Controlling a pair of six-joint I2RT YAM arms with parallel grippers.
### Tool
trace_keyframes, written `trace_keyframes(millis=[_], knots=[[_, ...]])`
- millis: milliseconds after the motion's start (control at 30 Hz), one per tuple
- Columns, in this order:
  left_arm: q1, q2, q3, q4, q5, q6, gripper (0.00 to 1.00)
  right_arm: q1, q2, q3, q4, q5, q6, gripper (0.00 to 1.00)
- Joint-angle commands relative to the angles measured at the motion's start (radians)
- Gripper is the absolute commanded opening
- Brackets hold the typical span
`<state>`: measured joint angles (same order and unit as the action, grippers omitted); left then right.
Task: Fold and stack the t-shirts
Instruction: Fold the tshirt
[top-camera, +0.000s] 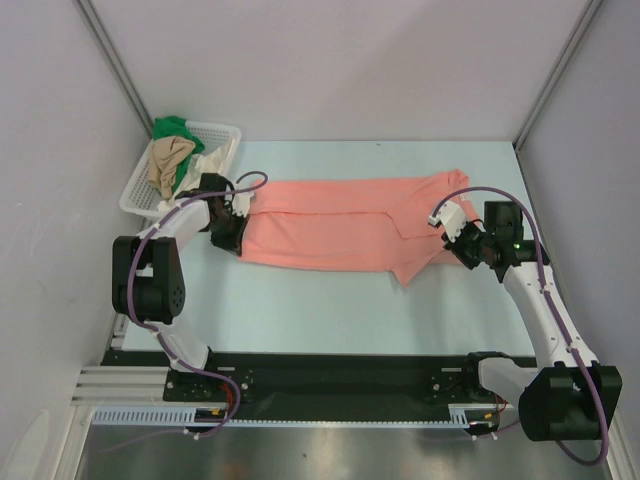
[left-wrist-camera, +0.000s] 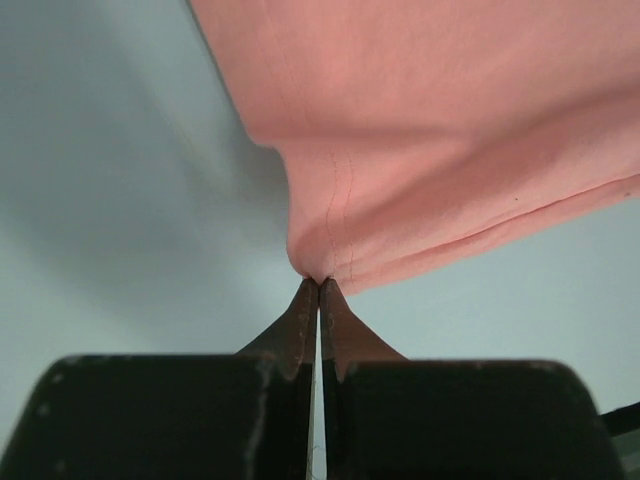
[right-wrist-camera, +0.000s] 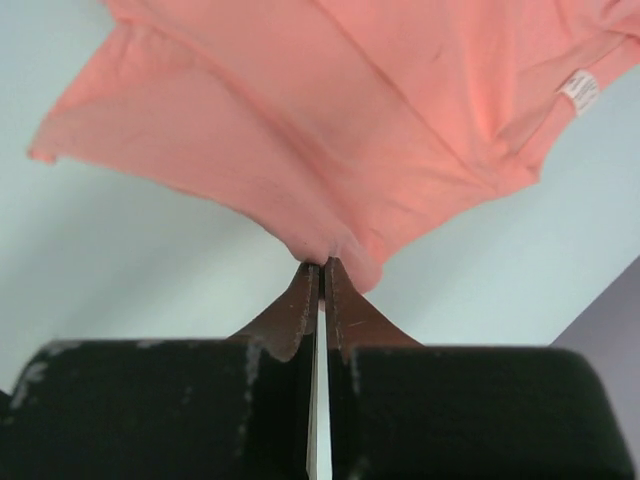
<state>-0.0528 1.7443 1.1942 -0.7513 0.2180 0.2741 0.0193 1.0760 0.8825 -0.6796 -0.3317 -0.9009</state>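
A salmon-pink t-shirt (top-camera: 340, 225) lies stretched across the table, folded lengthwise into a long band. My left gripper (top-camera: 235, 232) is shut on its left end; in the left wrist view the fingertips (left-wrist-camera: 319, 283) pinch a hemmed corner of the pink cloth (left-wrist-camera: 430, 130). At the shirt's right end my right gripper (top-camera: 452, 232) is shut too. The right wrist view has its tips (right-wrist-camera: 322, 265) clamped on a bunched fold of the pink shirt (right-wrist-camera: 330, 110), whose white neck label (right-wrist-camera: 580, 88) shows at upper right. Green (top-camera: 172, 127), tan (top-camera: 168, 160) and cream (top-camera: 210, 160) t-shirts lie crumpled in the basket.
A white lattice basket (top-camera: 135, 190) stands at the back left corner, close behind my left arm. Grey walls close in the table on the left, back and right. Pale blue tabletop (top-camera: 330, 310) runs between the shirt and the arm bases.
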Motion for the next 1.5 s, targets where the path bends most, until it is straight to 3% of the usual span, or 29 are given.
trace_keyframes(millis=[0,400,900,1367,1400,1433,1467], knots=[[-0.010,-0.023,0.088,0.010,-0.005,0.031,0.01,-0.002,0.018,0.065,0.051,-0.013,0.074,0.00],[-0.010,0.063,0.243,0.004,-0.031,0.028,0.00,-0.012,0.085,0.179,0.166,0.003,0.154,0.00],[-0.010,0.198,0.380,-0.010,-0.078,0.031,0.01,-0.079,0.347,0.343,0.325,0.005,0.264,0.00],[-0.010,0.400,0.689,-0.092,-0.104,0.040,0.00,-0.084,0.608,0.501,0.420,0.010,0.284,0.00],[-0.010,0.429,0.734,-0.095,-0.114,0.039,0.06,-0.084,0.637,0.548,0.445,0.016,0.292,0.00],[-0.010,0.438,0.760,-0.105,-0.135,0.034,0.19,-0.084,0.692,0.579,0.448,0.045,0.315,0.09],[-0.010,0.442,0.775,-0.114,-0.147,0.024,0.39,-0.082,0.706,0.610,0.442,0.062,0.333,0.24]])
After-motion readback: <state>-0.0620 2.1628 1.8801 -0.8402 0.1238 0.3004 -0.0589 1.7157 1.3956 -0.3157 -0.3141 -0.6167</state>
